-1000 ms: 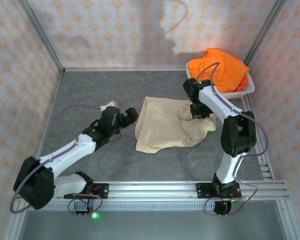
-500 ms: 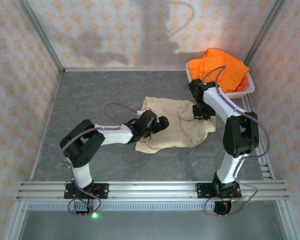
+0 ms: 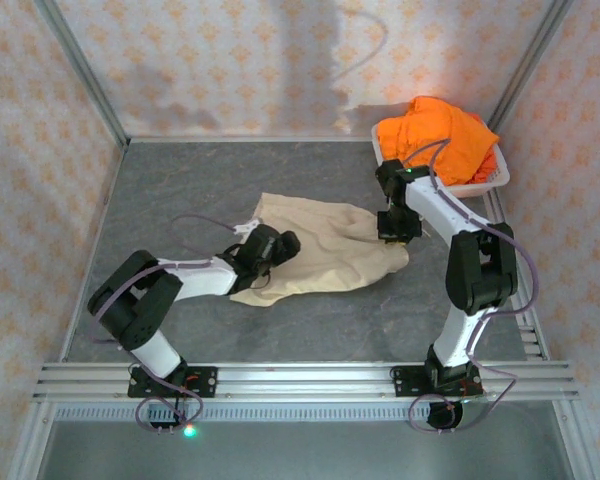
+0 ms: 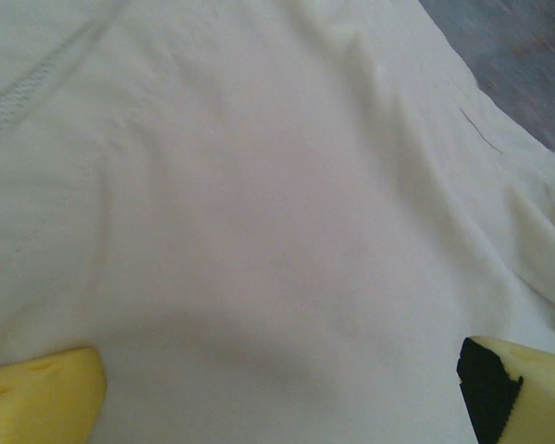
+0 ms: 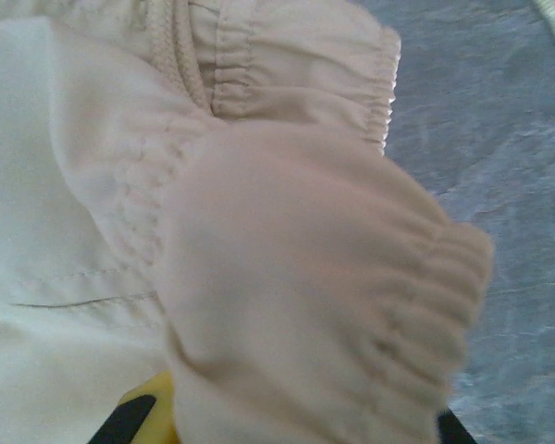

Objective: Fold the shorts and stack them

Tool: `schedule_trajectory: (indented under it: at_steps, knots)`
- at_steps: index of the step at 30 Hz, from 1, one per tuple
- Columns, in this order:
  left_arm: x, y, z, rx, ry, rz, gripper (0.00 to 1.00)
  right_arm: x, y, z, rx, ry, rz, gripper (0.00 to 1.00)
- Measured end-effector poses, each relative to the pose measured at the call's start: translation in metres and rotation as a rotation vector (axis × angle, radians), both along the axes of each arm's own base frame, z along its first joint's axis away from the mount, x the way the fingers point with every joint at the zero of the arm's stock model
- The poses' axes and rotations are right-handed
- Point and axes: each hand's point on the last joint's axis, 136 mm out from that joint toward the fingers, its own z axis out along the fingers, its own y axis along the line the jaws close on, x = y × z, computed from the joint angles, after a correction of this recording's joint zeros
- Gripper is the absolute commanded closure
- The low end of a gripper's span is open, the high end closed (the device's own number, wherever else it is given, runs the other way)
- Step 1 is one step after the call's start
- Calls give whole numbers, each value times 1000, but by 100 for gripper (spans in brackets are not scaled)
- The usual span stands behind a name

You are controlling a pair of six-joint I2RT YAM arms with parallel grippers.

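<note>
You have the beige shorts (image 3: 330,258) spread on the grey table (image 3: 180,190), with your left gripper (image 3: 286,242) low over their left part and your right gripper (image 3: 393,230) at their right edge. The orange shorts (image 3: 442,135) are heaped in the white basket (image 3: 488,183) at the far right corner.

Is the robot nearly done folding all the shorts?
Not nearly. Nothing looks folded or stacked yet. In hand: the beige shorts lie rumpled on the table, with the right arm holding its jaws shut on their waistband and the left arm holding its jaws open over the cloth. Left to do: the orange shorts sit heaped in the white basket.
</note>
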Motion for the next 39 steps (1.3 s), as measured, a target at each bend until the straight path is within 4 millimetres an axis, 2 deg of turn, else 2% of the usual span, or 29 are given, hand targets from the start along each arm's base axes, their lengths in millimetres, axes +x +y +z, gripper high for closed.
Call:
schedule_trajectory:
  at_steps: [3,7,10,12,14,19,21,22,27,32,35,39]
  knots:
    - [-4,19,-2,63,18,12,0,0,13,-11,59,33,-1,84]
    - [-9,35,-6,133,51,5,0,-1,24,-30,105,98,-10,62]
    - [-10,47,-8,159,67,21,0,0,31,-32,144,106,-18,44]
    - [-10,51,-9,169,70,28,0,4,36,-26,176,73,-25,35]
    - [-11,52,-9,170,72,29,0,4,38,-16,211,16,-44,32]
    - [-11,52,-9,170,72,29,0,-18,27,19,347,-147,-161,26]
    - [-11,52,-9,170,72,29,0,-28,20,25,401,-207,-218,7]
    - [-11,52,-9,170,72,29,0,-34,18,23,426,-232,-240,3]
    - [-11,52,-9,170,72,29,0,-57,25,1,525,-278,-289,4]
    - [-11,52,-9,169,72,29,0,-48,35,-11,612,-352,-299,10]
    - [-11,52,-9,169,71,29,0,-42,47,-9,661,-386,-275,19]
    - [-12,52,-9,169,71,29,0,-38,69,-3,710,-401,-218,39]
